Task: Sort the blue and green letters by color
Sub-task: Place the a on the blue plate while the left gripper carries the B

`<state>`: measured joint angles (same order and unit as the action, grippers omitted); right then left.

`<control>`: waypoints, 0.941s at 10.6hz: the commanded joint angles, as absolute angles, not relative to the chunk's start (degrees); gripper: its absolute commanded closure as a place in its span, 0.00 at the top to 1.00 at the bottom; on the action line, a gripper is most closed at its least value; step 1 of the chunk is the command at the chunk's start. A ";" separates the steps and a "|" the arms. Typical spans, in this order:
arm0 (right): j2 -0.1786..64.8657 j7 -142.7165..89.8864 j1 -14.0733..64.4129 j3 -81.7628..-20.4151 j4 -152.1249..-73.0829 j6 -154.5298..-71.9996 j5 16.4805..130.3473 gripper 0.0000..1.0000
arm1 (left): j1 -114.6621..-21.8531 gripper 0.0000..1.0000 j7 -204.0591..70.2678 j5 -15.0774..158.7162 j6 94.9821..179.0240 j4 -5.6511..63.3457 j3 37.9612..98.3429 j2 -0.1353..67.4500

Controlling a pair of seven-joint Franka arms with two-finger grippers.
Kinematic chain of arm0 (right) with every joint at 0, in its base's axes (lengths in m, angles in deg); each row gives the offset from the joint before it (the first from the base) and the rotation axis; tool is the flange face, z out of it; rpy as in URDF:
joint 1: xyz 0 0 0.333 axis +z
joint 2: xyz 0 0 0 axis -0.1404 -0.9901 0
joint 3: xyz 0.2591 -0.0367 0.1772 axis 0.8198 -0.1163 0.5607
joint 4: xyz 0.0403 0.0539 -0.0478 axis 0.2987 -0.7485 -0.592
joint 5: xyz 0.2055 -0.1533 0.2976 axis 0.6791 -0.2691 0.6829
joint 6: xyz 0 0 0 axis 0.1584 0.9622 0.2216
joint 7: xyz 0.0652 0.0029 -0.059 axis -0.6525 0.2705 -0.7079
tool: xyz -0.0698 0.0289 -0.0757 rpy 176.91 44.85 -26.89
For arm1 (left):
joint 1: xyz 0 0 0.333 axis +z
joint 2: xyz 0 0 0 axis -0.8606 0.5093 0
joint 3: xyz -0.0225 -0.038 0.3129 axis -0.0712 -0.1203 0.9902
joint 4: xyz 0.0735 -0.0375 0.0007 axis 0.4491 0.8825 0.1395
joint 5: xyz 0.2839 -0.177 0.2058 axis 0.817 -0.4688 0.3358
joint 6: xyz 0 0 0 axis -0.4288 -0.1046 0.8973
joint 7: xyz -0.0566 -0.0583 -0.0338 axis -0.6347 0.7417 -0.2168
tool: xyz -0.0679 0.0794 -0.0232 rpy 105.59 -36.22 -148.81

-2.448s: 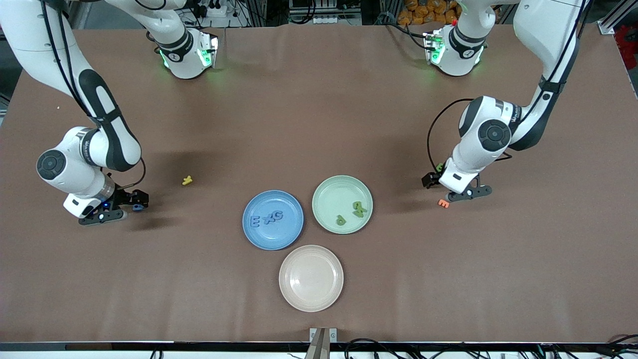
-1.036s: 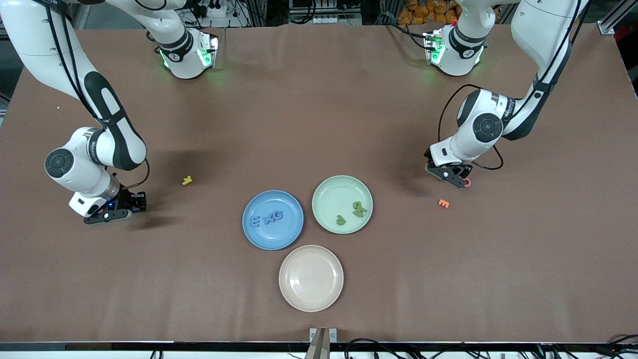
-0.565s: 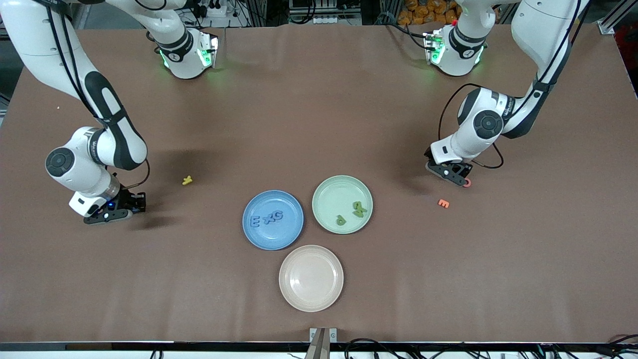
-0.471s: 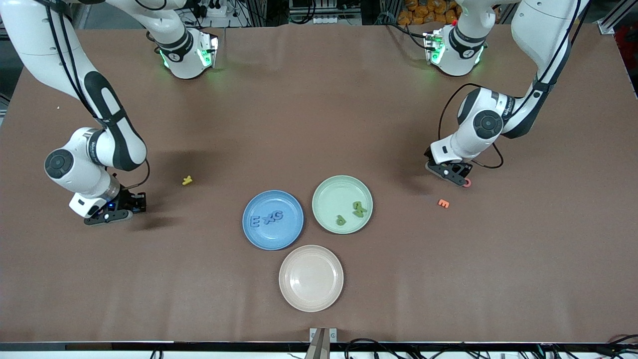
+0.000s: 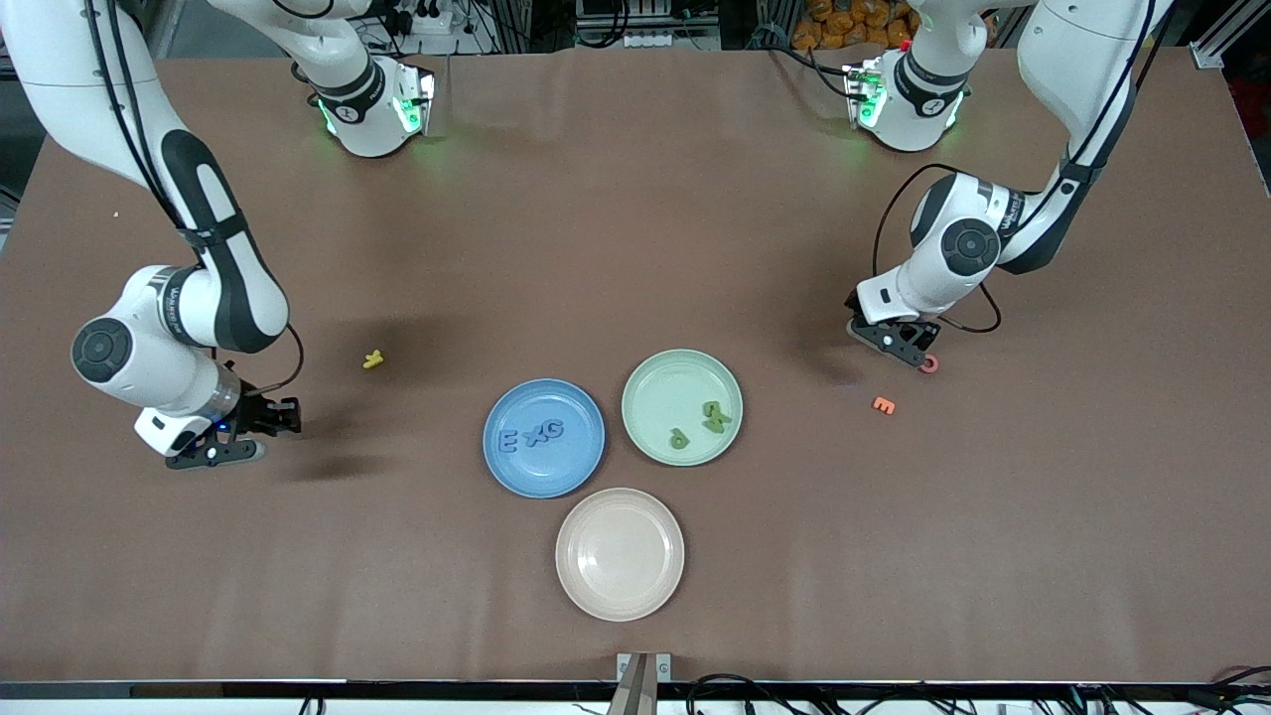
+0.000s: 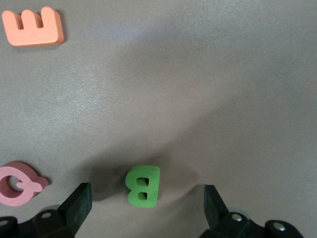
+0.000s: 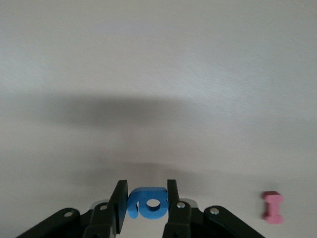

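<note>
The right wrist view shows the right gripper (image 7: 147, 201) clamped on a chunky blue foam letter (image 7: 147, 203) above the brown table (image 5: 635, 248), the front view's eight o'clock. The left wrist view shows the left gripper (image 6: 143, 208) wide open, empty, straddling a green foam letter B (image 6: 143, 185) at three o'clock. Three blue letters (image 5: 530, 435) lie in the blue plate (image 5: 576, 472), two green letters (image 5: 698, 424) in the green plate (image 5: 650, 392).

**Readable letters on the table**

Small dark green foam letter (image 6: 143, 185) shaped as "B". Orange foam letter (image 6: 33, 27) shaped as "E". Pink foam letter (image 6: 20, 183) shaped as "Q". In round blue plate (image 5: 544, 471), blue letters (image 5: 531, 435) shaped as "E", "X", "G".
</note>
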<state>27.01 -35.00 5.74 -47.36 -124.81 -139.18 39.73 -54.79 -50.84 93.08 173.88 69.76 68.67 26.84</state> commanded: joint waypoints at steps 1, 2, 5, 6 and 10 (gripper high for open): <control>27.33 -22.22 10.95 -46.34 -123.01 -138.36 39.91 0.07 | -53.50 0.80 -51.13 94.61 174.97 70.90 68.72 26.05; 27.07 -17.30 13.50 -46.34 -122.05 -138.36 39.91 0.07 | -53.23 0.14 -51.30 94.61 174.97 70.99 68.72 25.97; 25.75 -6.12 20.44 -46.34 -118.18 -137.31 39.91 0.07 | -53.41 0.00 -54.11 94.61 174.97 70.99 68.64 25.88; 25.14 -3.74 22.64 -46.34 -116.78 -136.35 39.91 0.07 | -53.84 0.00 -55.42 94.61 174.88 70.99 68.64 25.79; 20.93 4.70 30.81 -46.34 -110.46 -135.46 40.08 0.07 | -54.55 0.00 -58.67 94.61 174.70 70.12 68.55 25.61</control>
<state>24.86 -0.44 27.08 -45.96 -115.98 -136.52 39.77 -53.91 -54.67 93.09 173.97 69.89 68.68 25.79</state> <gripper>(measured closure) 0.639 0.731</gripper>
